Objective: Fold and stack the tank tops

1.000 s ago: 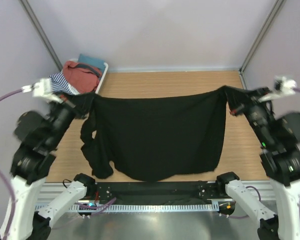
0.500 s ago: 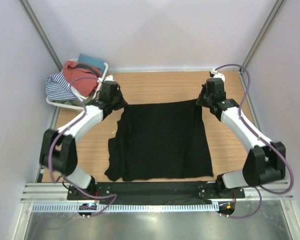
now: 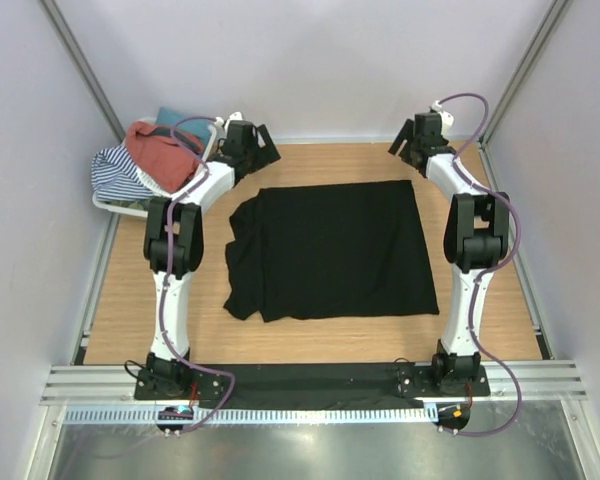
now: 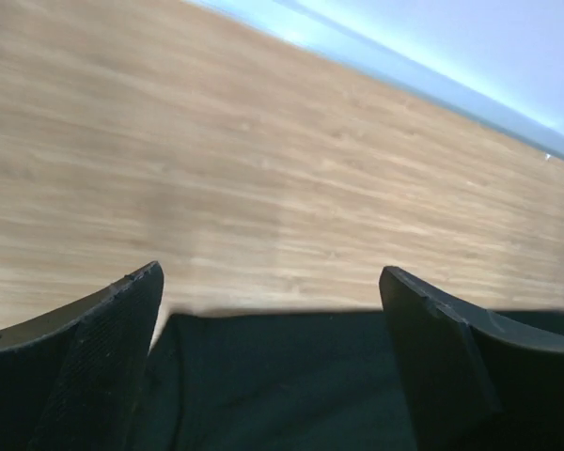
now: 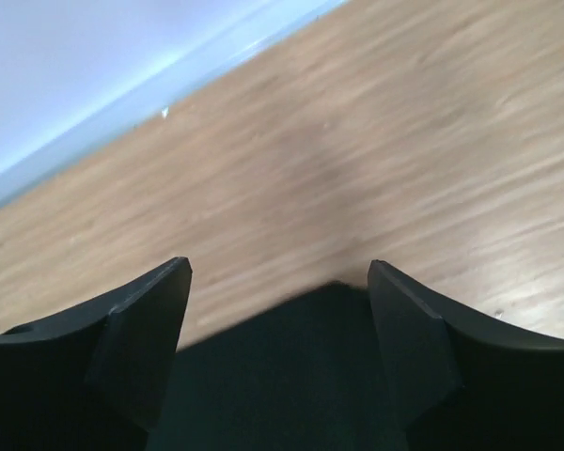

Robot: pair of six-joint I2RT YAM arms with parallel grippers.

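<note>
A black tank top (image 3: 330, 250) lies spread on the wooden table, flat on its right side and bunched along its left edge. My left gripper (image 3: 262, 150) stands open just past its far left corner, and the black tank top (image 4: 282, 376) shows low between the fingers (image 4: 103, 348), not gripped. My right gripper (image 3: 407, 147) is open just beyond the far right corner, where a corner of the black tank top (image 5: 291, 376) lies between its fingers (image 5: 141, 338). A rust-red tank top (image 3: 160, 152) sits heaped in the basket.
A white plastic basket (image 3: 105, 203) stands at the back left with a striped cloth (image 3: 115, 170) hanging over its side. Grey walls close the table on three sides. Both arms reach along the table's sides to its far end.
Both grippers were shut on the black tank top's upper corners and held it up. They carried it toward the back, laid it flat and opened, letting go.
</note>
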